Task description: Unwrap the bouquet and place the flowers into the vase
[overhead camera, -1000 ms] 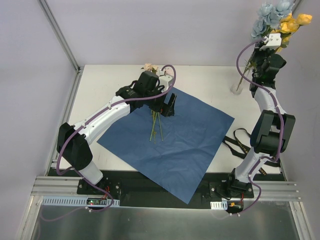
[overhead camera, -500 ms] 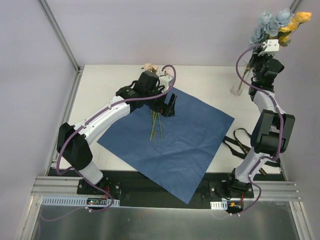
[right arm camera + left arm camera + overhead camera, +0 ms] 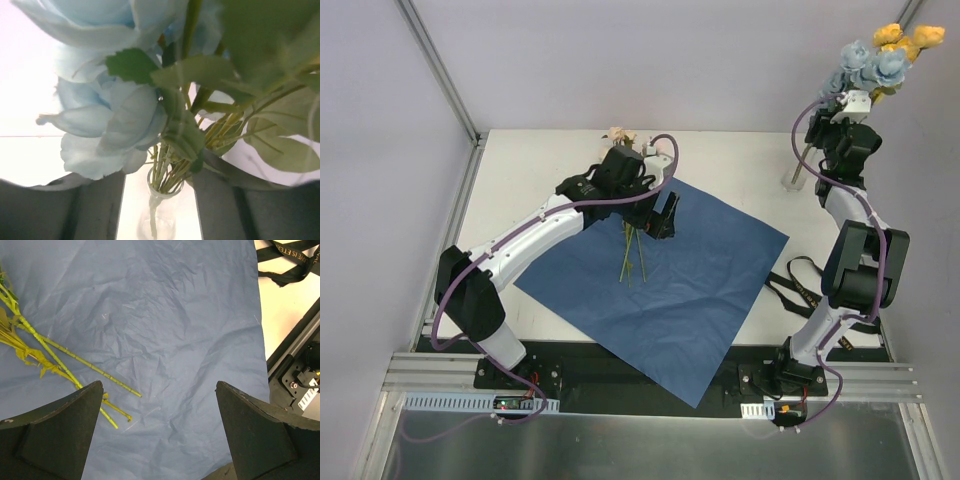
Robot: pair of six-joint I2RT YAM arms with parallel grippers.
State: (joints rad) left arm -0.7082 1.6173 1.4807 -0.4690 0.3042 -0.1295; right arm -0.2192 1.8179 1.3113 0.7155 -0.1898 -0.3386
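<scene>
While your right pincer (image 3: 157,182) sits parted around the flowers (image 3: 115,125), they stand in the vase (image 3: 156,222) at the worktop's (image 3: 540,170) far right. Pull out crooked and a finger snags leaves, tipping that top-heavy vase. Your left pincer (image 3: 160,430), wide apart, hovers over paper (image 3: 175,315) beside loose stems (image 3: 60,360).

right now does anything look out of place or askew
The blue paper hangs its near corner over the black base plate, and the black ribbon lies loose near its right corner.
</scene>
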